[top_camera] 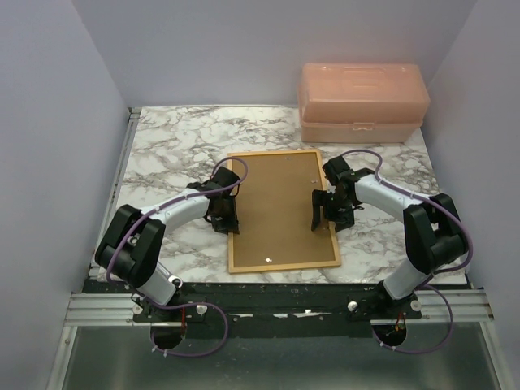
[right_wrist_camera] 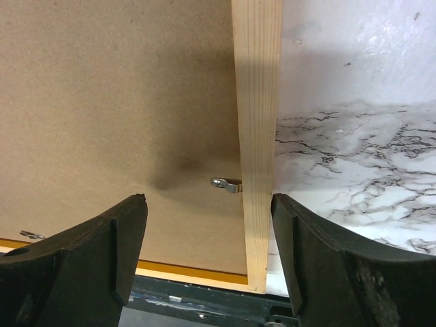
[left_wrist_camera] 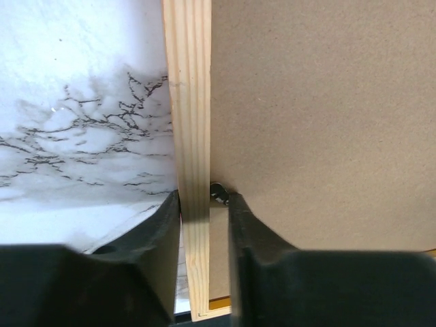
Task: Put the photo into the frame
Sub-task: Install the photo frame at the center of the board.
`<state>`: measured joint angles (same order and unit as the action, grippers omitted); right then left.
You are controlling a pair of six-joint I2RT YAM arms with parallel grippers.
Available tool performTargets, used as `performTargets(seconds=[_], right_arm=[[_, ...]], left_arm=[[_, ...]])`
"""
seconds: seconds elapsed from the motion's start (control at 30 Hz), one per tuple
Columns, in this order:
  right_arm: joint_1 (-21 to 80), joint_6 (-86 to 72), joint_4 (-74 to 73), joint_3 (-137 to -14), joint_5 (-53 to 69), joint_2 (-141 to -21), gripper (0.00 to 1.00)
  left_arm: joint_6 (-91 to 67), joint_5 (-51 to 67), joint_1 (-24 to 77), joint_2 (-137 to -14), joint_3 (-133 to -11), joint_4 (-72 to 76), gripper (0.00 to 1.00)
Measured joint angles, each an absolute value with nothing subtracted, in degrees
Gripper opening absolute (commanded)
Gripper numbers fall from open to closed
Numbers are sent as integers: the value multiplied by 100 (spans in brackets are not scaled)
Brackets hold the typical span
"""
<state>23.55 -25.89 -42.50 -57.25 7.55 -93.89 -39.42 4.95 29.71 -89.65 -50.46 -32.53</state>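
1. The frame is lying back side up in the middle of the table, between the two arms, and a brown backing board is sitting inside it.
2. The photo is not showing in any view, so I cannot tell if it is lying under the board or somewhere else.
3. The left claw is standing astride the left rail, with its jaws narrow and closing. The outer finger is touching the wood. The inner finger is resting just beside the rail, where a small metal clip is sitting in the gap.
4. The right claw is hanging wide open over the right rail, gripping nothing, and a second clip is lying between its fingers.
5. In my judgement the work in hand is on these clips, or on taking hold of the rails.
6. To do it well, each claw should be keeping its fingers parallel to the rail and coming down straight, so that the thin wood is not twisting.
7. Any push on a clip should be going flat along the board, while the other claw is keeping the frame from sliding on the smooth table.
8. The long axis of the frame is running from the robot's near edge toward the far wall, with the short sides facing near and far and the front facing down.
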Motion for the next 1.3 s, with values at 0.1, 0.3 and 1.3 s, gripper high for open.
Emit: performTargets(seconds=[0.1, 0.3, 1.3], right_arm=[[2353, -2576, -4250, -5725, 753, -9397, 80], [2314, -2543, -4252, -5728, 751, -9400, 80], [1372, -2486, -4268, -8440, 663, -11177, 99]], left_arm=[[-3946, 526, 2961, -8960, -5054, -3221, 0], [-3905, 537, 2947, -8941, -5048, -3162, 0], [-4058, 760, 2882, -7876, -4576, -3068, 76]])
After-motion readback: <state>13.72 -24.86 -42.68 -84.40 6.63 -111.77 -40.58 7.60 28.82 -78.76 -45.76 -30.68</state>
